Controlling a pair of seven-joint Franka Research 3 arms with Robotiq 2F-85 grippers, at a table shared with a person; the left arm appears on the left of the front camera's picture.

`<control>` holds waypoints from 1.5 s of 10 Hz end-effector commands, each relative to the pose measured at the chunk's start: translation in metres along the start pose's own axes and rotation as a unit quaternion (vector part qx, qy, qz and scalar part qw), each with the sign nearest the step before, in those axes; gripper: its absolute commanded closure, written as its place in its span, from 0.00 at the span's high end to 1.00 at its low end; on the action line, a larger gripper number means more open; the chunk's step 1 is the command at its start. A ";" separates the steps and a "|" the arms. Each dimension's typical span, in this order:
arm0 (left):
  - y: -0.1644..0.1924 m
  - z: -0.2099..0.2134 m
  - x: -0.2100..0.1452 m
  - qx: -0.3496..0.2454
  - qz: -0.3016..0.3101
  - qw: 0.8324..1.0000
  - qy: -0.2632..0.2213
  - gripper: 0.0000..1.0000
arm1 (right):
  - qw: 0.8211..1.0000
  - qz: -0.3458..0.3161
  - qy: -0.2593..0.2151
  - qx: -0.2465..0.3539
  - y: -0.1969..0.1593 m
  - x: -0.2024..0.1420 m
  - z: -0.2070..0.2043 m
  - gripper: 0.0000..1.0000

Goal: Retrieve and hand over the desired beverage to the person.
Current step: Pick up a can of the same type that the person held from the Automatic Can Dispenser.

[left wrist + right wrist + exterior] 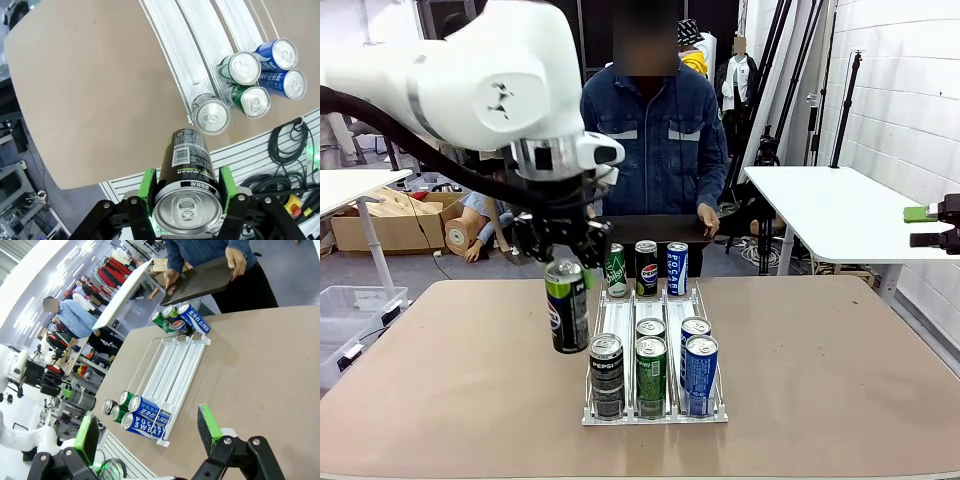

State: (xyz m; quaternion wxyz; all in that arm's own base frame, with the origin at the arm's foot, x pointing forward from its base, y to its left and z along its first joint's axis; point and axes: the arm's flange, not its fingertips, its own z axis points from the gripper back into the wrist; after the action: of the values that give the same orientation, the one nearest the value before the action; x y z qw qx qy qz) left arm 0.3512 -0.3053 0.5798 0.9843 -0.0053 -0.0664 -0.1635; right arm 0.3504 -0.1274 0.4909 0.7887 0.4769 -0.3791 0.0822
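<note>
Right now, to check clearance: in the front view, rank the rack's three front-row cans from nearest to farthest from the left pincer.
From the left pincer and its held can:
1. Black Pepsi can, left lane.
2. Green can, middle lane.
3. Blue can, right lane.

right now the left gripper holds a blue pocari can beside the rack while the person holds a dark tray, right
No: the left gripper grips a black Pepsi can, not a blue Pocari, as the front view shows. It is beside the rack, and the person holds a dark tray.
</note>
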 end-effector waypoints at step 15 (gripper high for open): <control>0.205 0.005 -0.015 0.012 0.102 0.995 0.006 0.00 | 1.000 0.002 -0.001 0.002 0.000 0.000 0.000 1.00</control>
State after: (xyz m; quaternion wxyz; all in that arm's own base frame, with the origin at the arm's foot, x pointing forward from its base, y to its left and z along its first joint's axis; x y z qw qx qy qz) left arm 0.4107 -0.1079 0.5809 0.9970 -0.0046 -0.0567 -0.0518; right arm 0.3503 -0.1276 0.4909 0.7887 0.4769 -0.3793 0.0820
